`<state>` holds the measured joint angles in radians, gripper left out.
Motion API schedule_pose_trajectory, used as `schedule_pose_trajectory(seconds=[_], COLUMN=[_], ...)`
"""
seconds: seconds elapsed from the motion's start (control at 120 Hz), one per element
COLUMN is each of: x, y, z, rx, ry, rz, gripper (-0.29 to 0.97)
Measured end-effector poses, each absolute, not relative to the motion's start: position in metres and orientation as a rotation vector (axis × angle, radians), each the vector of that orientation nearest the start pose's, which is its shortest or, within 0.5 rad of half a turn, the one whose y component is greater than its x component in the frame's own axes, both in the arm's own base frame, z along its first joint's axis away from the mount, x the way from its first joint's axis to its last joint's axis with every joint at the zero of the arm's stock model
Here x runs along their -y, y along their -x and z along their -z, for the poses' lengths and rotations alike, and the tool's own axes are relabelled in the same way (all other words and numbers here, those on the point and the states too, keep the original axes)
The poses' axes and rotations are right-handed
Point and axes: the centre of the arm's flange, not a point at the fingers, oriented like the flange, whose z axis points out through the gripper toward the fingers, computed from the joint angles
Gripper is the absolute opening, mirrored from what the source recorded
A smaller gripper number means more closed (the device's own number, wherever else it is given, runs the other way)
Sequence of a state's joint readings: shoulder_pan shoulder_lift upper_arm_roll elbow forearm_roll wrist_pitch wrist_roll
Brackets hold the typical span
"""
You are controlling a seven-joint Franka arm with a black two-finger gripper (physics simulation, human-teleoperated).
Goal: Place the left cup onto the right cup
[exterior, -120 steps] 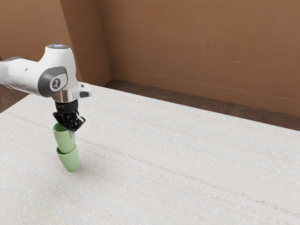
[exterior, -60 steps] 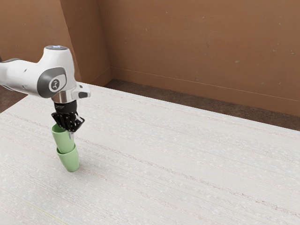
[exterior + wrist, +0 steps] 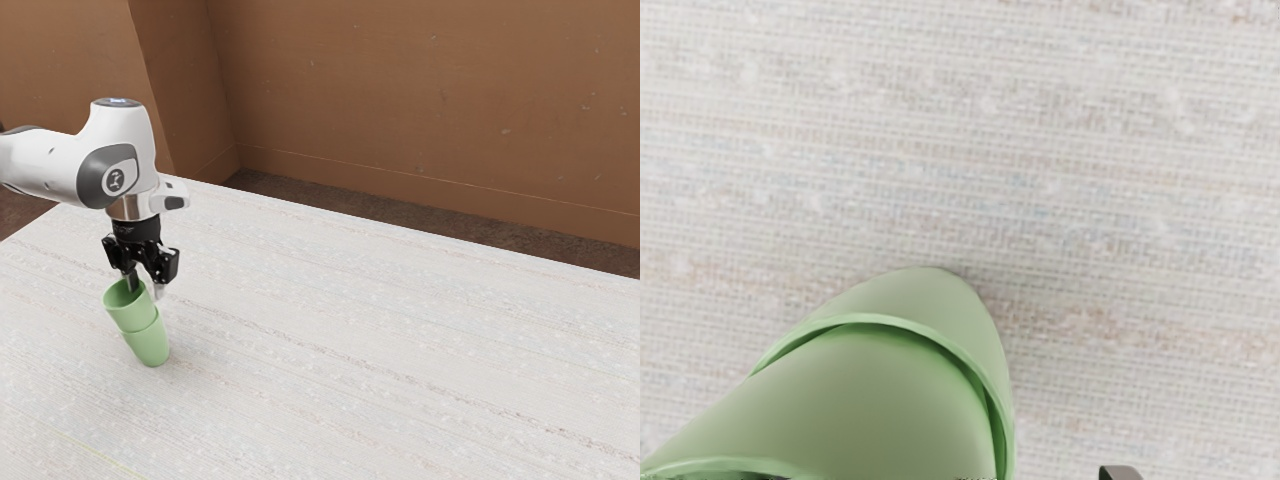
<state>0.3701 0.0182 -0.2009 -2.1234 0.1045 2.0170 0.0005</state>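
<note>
Exterior view, starting at the 9 o'clock edge: my arm [image 3: 50,170] comes in and hangs the pincer [image 3: 144,290] over the stack. The fingers stand apart. One seems to dip inside the rim of the left cup [image 3: 126,308] and the other sits outside it, with no clamp on the wall that I can make out. The left cup is nested in the right cup [image 3: 150,346]. The pair leans with its mouth toward 11 o'clock, and the right cup's base is on the bench [image 3: 400,340]. Wrist view agrees: the left cup's wall is just under my hand, ringed by the right cup's rim. Toward 1 o'clock the bench runs on to the brown wall [image 3: 450,100]. Judgement: placement looks made, and this is the release stage. The next move calls for a clean lift along the fingers' line without snagging the rim, because the leaning stack may tip.
</note>
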Motion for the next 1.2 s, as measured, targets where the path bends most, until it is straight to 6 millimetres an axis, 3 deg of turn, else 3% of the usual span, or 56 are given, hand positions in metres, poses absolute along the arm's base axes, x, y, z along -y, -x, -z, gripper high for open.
schedule_pose_trajectory(seconds=[0.267, 0.425, 0.625, 0.933, 1.2], x=[-0.086, -0.079, -0.053, -0.03, -0.014], y=[-0.521, -0.517, -0.512, -0.513, -0.518], z=[-0.402, -0.423, -0.447, -0.47, -0.491], rx=[0.174, 0.176, 0.133, 0.103, 0.071], ry=[3.047, 3.036, 3.021, 3.015, 3.027], rz=[-0.186, -0.158, -0.138, -0.132, -0.111], gripper=[0.36, 0.37, 0.37, 0.4, 0.57])
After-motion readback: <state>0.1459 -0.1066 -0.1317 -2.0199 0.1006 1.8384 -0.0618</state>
